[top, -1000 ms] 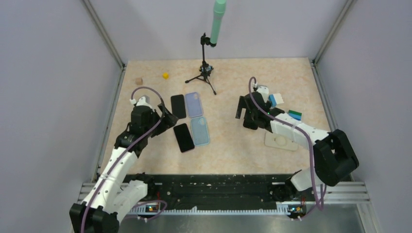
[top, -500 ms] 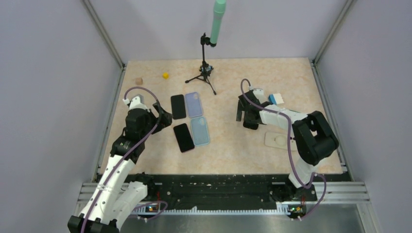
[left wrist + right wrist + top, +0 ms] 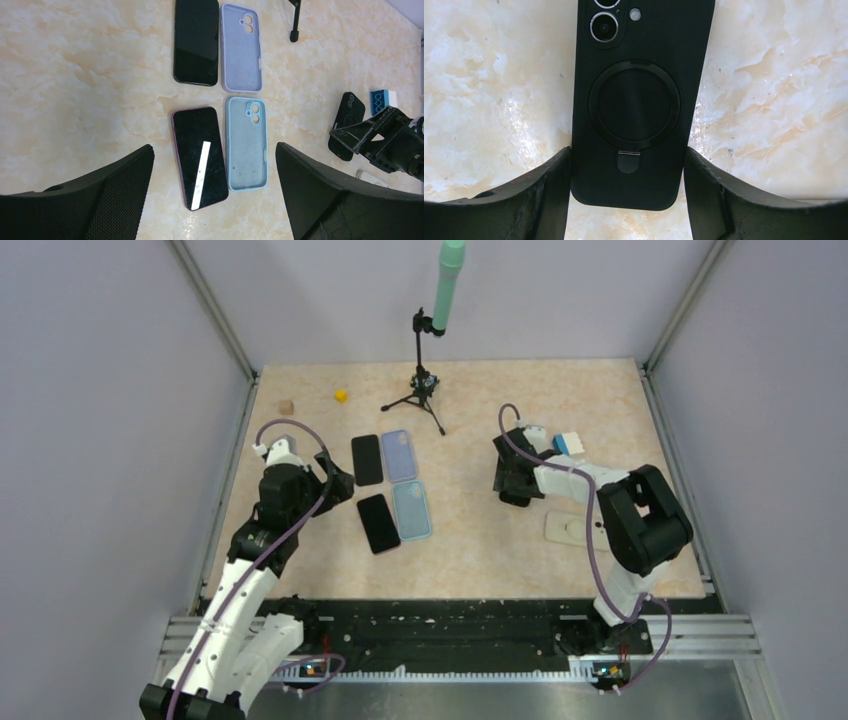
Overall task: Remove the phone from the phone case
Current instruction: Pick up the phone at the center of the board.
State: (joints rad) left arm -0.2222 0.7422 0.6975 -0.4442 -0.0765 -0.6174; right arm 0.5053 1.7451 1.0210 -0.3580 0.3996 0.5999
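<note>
At right of centre on the marbled table (image 3: 470, 540) lies the black case (image 3: 639, 100), back upward. The phone (image 3: 604, 26) is inside it, its lenses and flash showing through the corner cut-out. The right gripper (image 3: 626, 150) brackets the case's long edges. Both fingers (image 3: 524, 200) sit flush against them with no gap visible, though how firmly they press cannot be told.

The left gripper (image 3: 214, 150) hangs above the table with its jaws spread wide and nothing between them.

Left of centre are four flat items in two pairs. The far bare phone (image 3: 196, 42) lies just beside the lavender case (image 3: 241, 47). The near bare phone (image 3: 200, 157) lies just beside the pale blue case (image 3: 246, 145). Both coloured cases are empty shells (pale table appears to show through their camera cut-outs). Any lettering on the cases is too small to read.

Differences between the views:
- **Right wrist view:** it alone resolves the round fold-out ring and hinge tab on the black case.
- **Left wrist view:** it alone shows a bright reflected stripe across the near bare phone.
- **Top view:** it alone takes in all of these items together:
  - the tripod (image 3: 425, 390) carrying a green cylinder (image 3: 447, 285);
  - a yellow cube (image 3: 341, 396) and a wooden cube (image 3: 286, 407) at the far left;
  - a blue-and-white block (image 3: 568, 444);
  - a white pad (image 3: 568, 528) near the right arm.
</note>
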